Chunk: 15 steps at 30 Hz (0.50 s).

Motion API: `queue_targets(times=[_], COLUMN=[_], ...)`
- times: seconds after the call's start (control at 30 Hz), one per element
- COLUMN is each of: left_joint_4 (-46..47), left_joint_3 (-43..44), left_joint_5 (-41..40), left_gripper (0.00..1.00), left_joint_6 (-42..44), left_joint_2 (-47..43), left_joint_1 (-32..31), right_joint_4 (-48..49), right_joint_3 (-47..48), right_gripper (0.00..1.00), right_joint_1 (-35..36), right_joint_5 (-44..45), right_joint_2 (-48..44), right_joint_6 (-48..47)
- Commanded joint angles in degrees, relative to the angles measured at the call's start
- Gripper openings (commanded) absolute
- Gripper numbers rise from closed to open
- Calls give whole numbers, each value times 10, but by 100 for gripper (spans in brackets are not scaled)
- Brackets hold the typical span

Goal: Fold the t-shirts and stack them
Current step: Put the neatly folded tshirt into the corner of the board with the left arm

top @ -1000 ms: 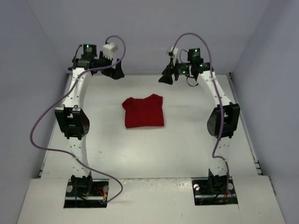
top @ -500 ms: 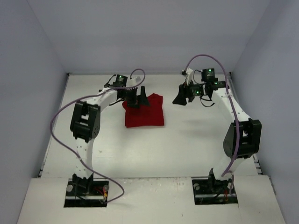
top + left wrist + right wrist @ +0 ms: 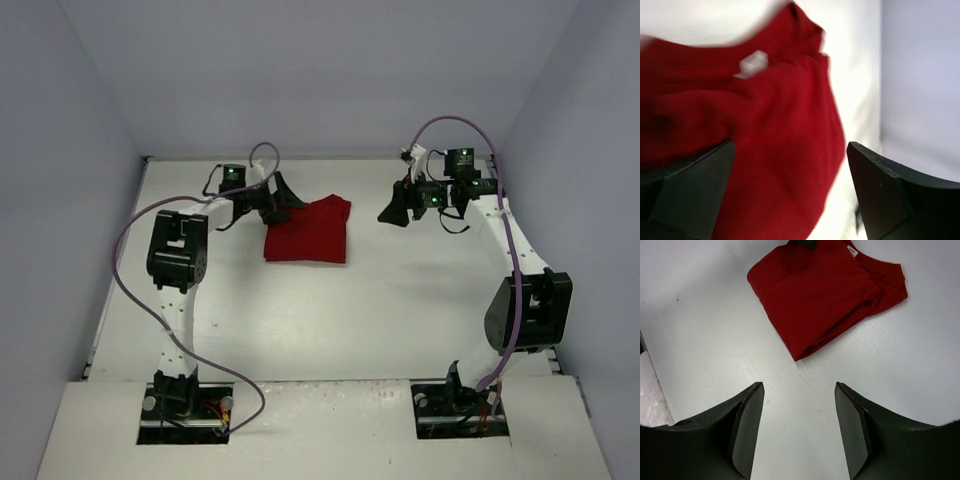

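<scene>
Reaching over the folded t-shirt's [image 3: 312,232] left edge, the left gripper [image 3: 278,200] has its jaws spread, holding nothing. The shirt lies on the table [image 3: 400,300], toward the far side. Expect soft, light, limp cloth, so pinch all layers at a folded edge. The right gripper [image 3: 393,212] hangs spread and empty, well apart to the right. Only the wrist views show the white neck tag [image 3: 752,64]. The top view alone shows both arms.

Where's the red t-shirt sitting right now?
Top view: the t-shirt lies folded on the table toward its far edge, the left gripper over its far-left corner, the right gripper apart on its right.
</scene>
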Motion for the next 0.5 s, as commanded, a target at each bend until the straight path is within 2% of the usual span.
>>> queue_targets(times=[0.0, 0.03, 0.07, 0.2, 0.27, 0.3, 0.37, 0.47], left_joint_4=[-26, -66, -69, -63, -22, -17, -76, -298], left_joint_3=[25, 30, 21, -46, -93, -96, -59, 47], left_joint_5=[-92, -125, -165, -294, -305, -308, -357, -455], left_gripper=[96, 96, 97, 97, 97, 97, 97, 97], left_joint_6=[86, 133, 146, 158, 175, 233, 361, 474], left_joint_2=[-94, -121, -136, -216, -262, -296, -323, -303], left_joint_1=[88, 97, 114, 140, 139, 130, 82, -4], right_joint_4=[17, 17, 17, 17, 17, 17, 17, 16], right_joint_3=[0, 2, 3, 7, 6, 4, -2, -9], right_gripper=[56, 56, 56, 56, 56, 56, 54, 54], right_joint_1=[-2, -2, -2, -2, -2, -2, 0, 1], right_joint_5=[-25, -26, -28, -32, -33, -32, -22, 2], right_joint_2=[-35, -33, -32, -31, -37, -45, -56, -63], right_joint_6=[-10, -10, -9, -8, -9, -13, -25, -28])
